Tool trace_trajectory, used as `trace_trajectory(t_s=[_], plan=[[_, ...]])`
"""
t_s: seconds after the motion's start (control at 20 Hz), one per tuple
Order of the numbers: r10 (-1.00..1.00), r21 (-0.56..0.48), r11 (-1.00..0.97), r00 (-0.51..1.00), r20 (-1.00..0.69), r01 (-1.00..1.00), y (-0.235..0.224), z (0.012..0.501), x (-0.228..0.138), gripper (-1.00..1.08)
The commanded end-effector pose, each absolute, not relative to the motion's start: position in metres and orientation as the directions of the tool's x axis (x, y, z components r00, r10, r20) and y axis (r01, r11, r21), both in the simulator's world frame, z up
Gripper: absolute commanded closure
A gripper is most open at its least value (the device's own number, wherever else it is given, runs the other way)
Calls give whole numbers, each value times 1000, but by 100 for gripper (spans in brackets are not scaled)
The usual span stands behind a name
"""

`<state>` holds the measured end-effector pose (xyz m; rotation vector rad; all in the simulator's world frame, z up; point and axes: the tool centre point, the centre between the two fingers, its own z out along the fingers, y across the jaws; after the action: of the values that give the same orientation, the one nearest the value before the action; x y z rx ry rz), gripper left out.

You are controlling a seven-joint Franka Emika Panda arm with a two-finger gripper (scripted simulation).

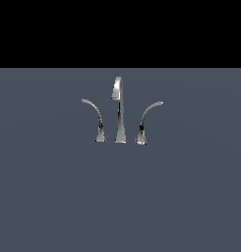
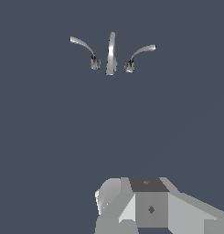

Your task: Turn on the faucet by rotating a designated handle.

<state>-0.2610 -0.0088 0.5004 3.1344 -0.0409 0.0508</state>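
0 contact yet: approach step. Gripper (image 2: 131,205) well short of faucet (image 1: 119,110); jaw state unclear. Next: reach handle (image 1: 146,120) beside spout.

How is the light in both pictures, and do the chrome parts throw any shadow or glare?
Exterior view: flat, even light, no shadow under the faucet; bright highlights on the spout and the handle; black band above. Wrist view: the same flat grey, no shadows; everything looks coarse and slightly blurred; the gripper's fingertips are out of frame.
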Motion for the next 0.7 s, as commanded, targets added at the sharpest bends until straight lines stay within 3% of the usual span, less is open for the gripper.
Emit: trace_trajectory(t_s=[0.0, 0.65], plan=[[-26, 6, -1000, 999, 32, -26, -9, 500, -261, 108], [-131, 3, -991, 991, 31, -131, 2, 479, -239, 108]])
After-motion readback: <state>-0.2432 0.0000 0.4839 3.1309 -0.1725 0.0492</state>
